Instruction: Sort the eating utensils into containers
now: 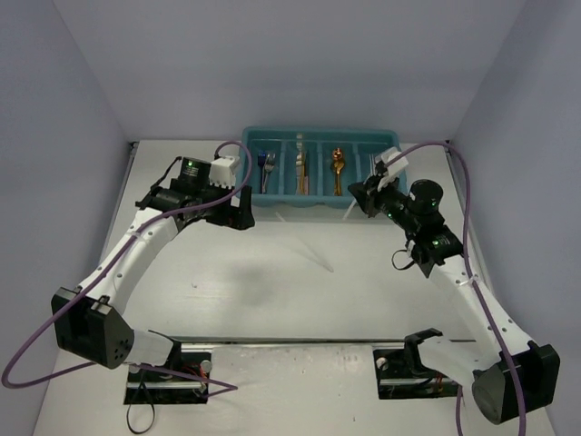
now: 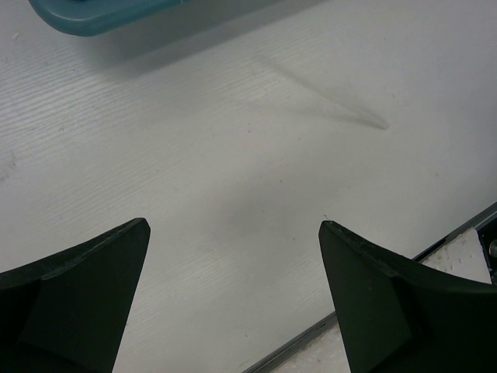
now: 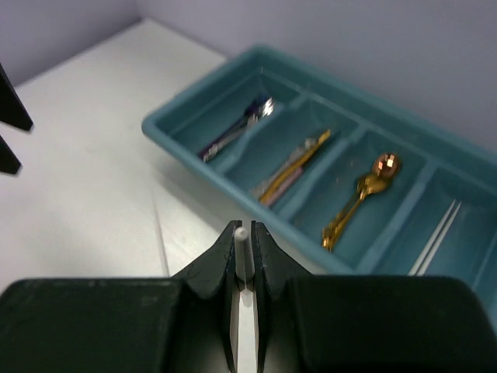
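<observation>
The teal tray [image 1: 322,206] stands at the back of the table with its containers side by side. They hold silver forks [image 3: 233,134], a silver, a gold and a pink knife, a gold and a copper spoon, and two pale sticks [image 3: 435,237]. My right gripper [image 3: 243,227] is shut on another pale stick [image 3: 242,247], held just in front of the tray's near wall [image 3: 225,183]. A thin shadow lies on the table in front of the tray. My left gripper [image 2: 233,225] hovers open over bare table near the tray's left corner [image 2: 93,19], holding nothing.
Grey walls close in the white table on three sides. A metal rail [image 1: 300,342] and both arm bases [image 1: 168,377] sit along the near edge. The purple cables [image 1: 458,182] loop beside each arm.
</observation>
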Controlling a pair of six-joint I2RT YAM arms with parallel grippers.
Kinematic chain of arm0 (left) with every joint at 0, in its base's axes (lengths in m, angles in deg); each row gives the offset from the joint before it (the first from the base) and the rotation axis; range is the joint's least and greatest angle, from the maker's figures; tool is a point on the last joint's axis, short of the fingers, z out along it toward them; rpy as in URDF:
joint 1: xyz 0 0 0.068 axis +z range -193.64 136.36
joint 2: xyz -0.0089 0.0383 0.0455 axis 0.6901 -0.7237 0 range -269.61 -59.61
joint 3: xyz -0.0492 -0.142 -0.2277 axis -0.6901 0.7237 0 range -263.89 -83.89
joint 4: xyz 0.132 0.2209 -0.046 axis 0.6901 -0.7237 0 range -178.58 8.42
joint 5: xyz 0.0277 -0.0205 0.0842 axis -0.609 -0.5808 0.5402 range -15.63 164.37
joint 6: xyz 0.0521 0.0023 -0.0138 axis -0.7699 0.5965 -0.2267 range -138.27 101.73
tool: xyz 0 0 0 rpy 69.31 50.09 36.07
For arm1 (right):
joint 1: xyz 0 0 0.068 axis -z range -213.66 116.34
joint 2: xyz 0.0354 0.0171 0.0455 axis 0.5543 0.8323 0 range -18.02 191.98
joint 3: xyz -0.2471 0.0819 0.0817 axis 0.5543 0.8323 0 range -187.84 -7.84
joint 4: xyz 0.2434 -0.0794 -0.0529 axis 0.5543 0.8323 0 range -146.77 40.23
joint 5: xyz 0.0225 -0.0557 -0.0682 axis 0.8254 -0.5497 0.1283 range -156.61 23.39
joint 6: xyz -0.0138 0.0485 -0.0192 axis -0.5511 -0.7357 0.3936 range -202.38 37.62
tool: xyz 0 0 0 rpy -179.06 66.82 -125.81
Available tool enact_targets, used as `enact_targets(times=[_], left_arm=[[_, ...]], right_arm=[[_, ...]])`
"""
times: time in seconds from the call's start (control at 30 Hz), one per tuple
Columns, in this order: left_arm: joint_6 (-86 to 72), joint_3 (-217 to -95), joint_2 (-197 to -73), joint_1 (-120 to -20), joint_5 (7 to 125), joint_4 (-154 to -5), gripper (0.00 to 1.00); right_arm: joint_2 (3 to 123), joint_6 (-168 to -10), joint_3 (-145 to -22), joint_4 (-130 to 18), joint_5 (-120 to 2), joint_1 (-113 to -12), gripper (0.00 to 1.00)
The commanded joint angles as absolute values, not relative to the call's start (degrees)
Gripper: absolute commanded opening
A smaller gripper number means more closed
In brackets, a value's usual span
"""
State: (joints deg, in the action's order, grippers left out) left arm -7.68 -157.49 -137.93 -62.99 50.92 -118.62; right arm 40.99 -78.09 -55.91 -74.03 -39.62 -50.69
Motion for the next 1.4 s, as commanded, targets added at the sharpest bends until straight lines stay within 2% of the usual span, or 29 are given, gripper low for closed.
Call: enact_targets(times=[0.0,0.2,0.4,0.6,1.0,1.27,1.33,1.37], left_arm=[[-8.83,-159.34,-135.83,-62.45,49.69,-117.09,0.9],[-10.0,-158.18,-134.5,-62.45,49.76,-117.01,0.91],[-10.74,-156.33,-133.92,-62.45,48.31,-117.0,0.91],[-11.56,-155.39,-133.38,-62.45,46.93,-117.04,0.91],[-11.53,-153.59,-133.17,-62.45,46.51,-117.09,0.91],[-11.07,-152.18,-133.6,-62.36,46.25,-117.01,0.91],[-10.95,-152.24,-134.2,-62.36,45.96,-117.0,0.91],[-10.89,-152.3,-134.51,-62.32,45.77,-117.0,0.91]], right_arm=[[42.44,-74.2,-57.44,-66.94,-34.25,-49.79,0.0],[49.83,-68.2,-66.44,-57.55,-32.44,-45.65,0.0],[65.67,-60.85,-86.09,-44.45,-27.57,-38.58,0.0],[77.29,-59.21,-105.37,-41.22,-28.12,-35.03,0.0],[103.42,-67.4,-125.24,-39.53,-24.0,-30.57,0.0],[110.53,-64.99,-128.86,-38.06,-25.12,-30.59,0.0],[111.65,-64.98,-128.78,-37.63,-25.22,-30.59,0.13],[112.12,-64.94,-128.7,-37.48,-25.3,-30.59,0.24]])
